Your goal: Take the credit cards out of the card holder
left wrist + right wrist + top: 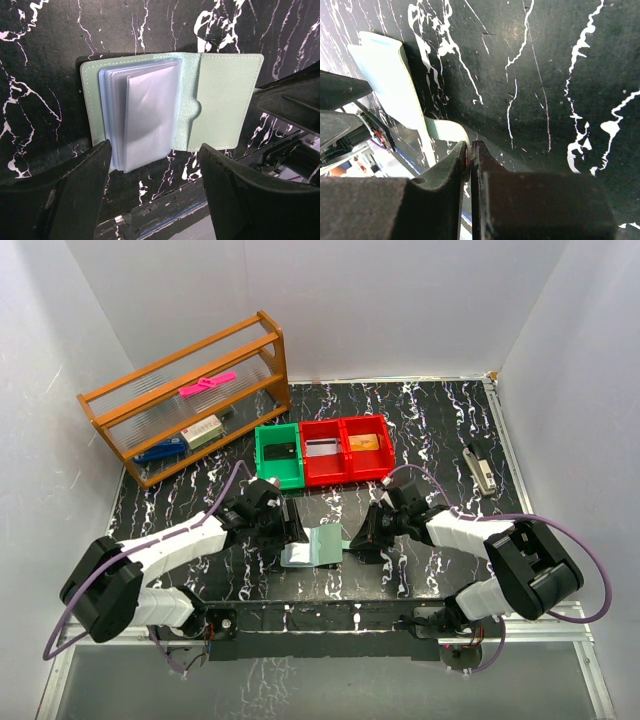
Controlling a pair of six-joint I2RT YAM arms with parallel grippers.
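Left arm (175, 538), right arm (455, 530): white shells, black joints, purple cables (590, 560); matte black gripper fingers (240, 195).

Pretty sure this is a robotics lab test booth: plain white panels (400, 300) box in a black marble-look tabletop (440, 410), the left arm (170, 540) and right arm (470, 530) with trailing cables (590, 570) are bolted to a metal rail (320, 621), and props are sorted into plastic bins (322, 472) and a wooden rack (272, 350).
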